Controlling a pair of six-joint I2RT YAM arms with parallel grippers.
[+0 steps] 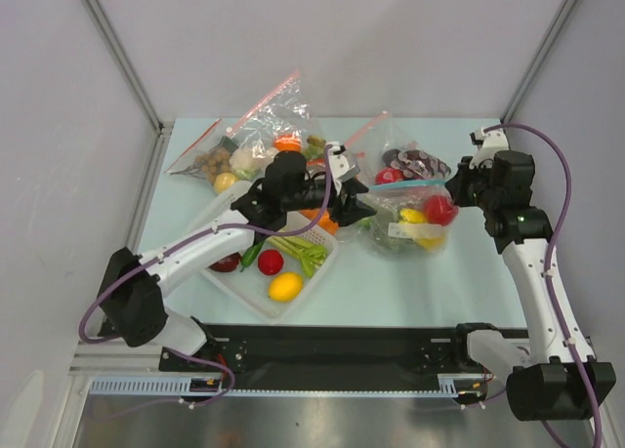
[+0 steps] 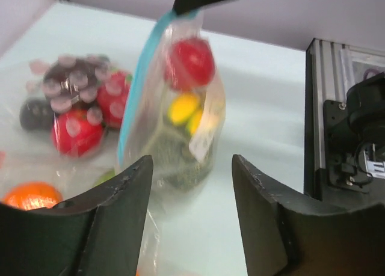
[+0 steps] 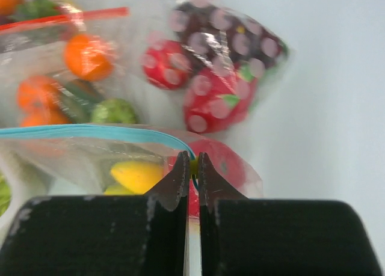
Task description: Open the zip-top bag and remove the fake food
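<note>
Zip-top bag (image 1: 408, 228) with the light blue strip stands on the worktop (image 1: 391, 282) right of centre, held up by its top corner. Inside is the fake food (image 1: 438, 210): a red round fruit, yellow pieces and a netted melon. The right pincer (image 3: 192, 165) is clamped together on the blue-strip corner. The left pincer (image 2: 192, 210) stands apart just left of the bag, gripping nothing. Behind lie a bag of dotted toys (image 1: 415, 163) and red-strip bags (image 1: 264, 141). A white basket (image 1: 314, 280) of produce sits to the left.
</note>
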